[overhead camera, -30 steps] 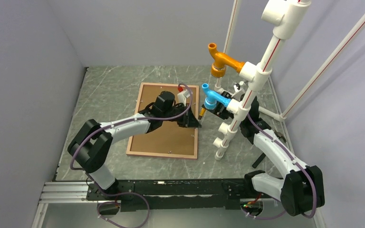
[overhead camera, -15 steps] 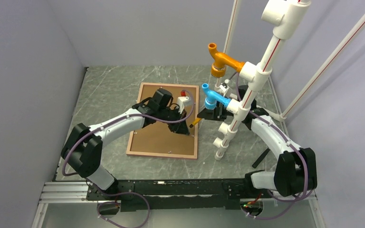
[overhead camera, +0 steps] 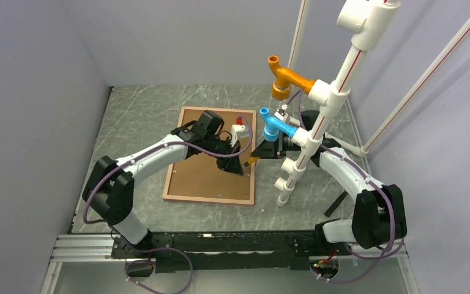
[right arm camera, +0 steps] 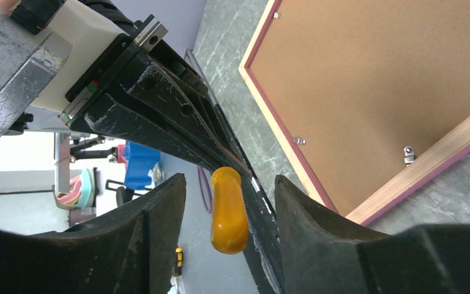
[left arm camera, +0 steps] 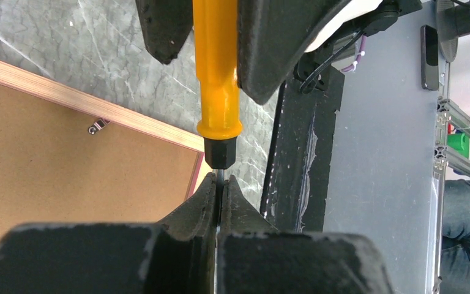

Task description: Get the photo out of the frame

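Note:
The frame [overhead camera: 208, 199] lies face down on the marble table, its pale wood-toned back edge and pink rim up. The plain brown backing board [overhead camera: 205, 174] fills it, held by small metal clips [right arm camera: 409, 153]. The photo is hidden beneath the board. My left gripper [overhead camera: 243, 164] is shut on the thin metal shaft of a screwdriver, above the frame's right edge [left arm camera: 98, 110]. The screwdriver's orange handle [left arm camera: 218, 79] points at my right gripper [overhead camera: 263, 150]. The right gripper is open, one finger either side of the handle [right arm camera: 229, 214] without touching it.
A white PVC pipe stand [overhead camera: 318, 116] with an orange fitting [overhead camera: 284, 79] and a blue fitting [overhead camera: 273, 125] rises right of the frame, close above the right arm. Grey walls close in the table on the left, back and right.
My right gripper has moved left until its open fingers flank the orange handle. My left gripper has shifted slightly, keeping hold of the screwdriver's shaft. The frame has not moved.

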